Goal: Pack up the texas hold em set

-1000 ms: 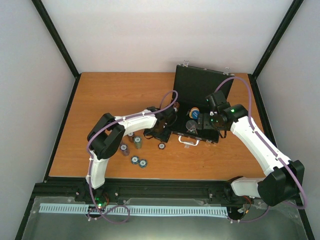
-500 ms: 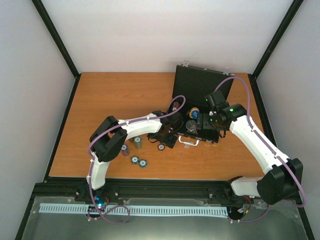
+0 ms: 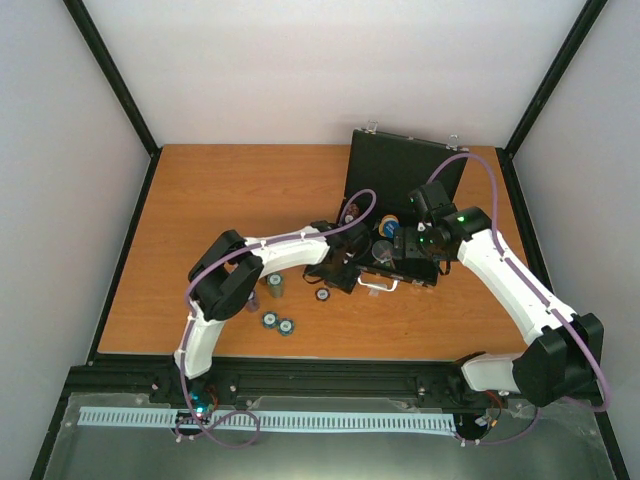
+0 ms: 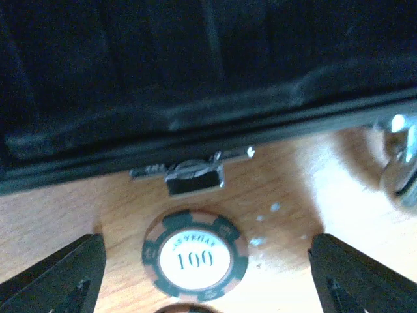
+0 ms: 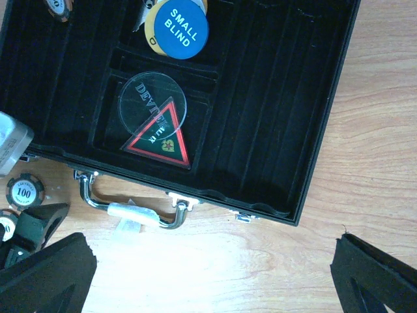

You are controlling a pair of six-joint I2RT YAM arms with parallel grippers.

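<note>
1. At the left of the table (image 3: 200, 200), a small stack of chips (image 3: 275, 285) stands on the wood. Two loose chips (image 3: 269, 320) lie flat nearer my bases.

2. My left gripper (image 4: 206, 241) sits low at the front edge of the case (image 3: 398, 172). Its fingers are spread wide and hold nothing. One chip marked 100 (image 4: 195, 255) lies flat on the table between them, touching neither, just in front of a silver latch (image 4: 194, 173).

3. The case lies open, with its lid standing up at the back. In its black tray lie a blue disc (image 5: 177, 25) marked SMALL BLIND, a clear round disc (image 5: 146, 98) and a red-edged triangular token (image 5: 159, 140) overlapping it. The silver handle (image 5: 130, 210) faces my bases.

4. My right gripper (image 5: 215, 261) hangs above the front edge of the case, fingers fully apart and empty.
</note>
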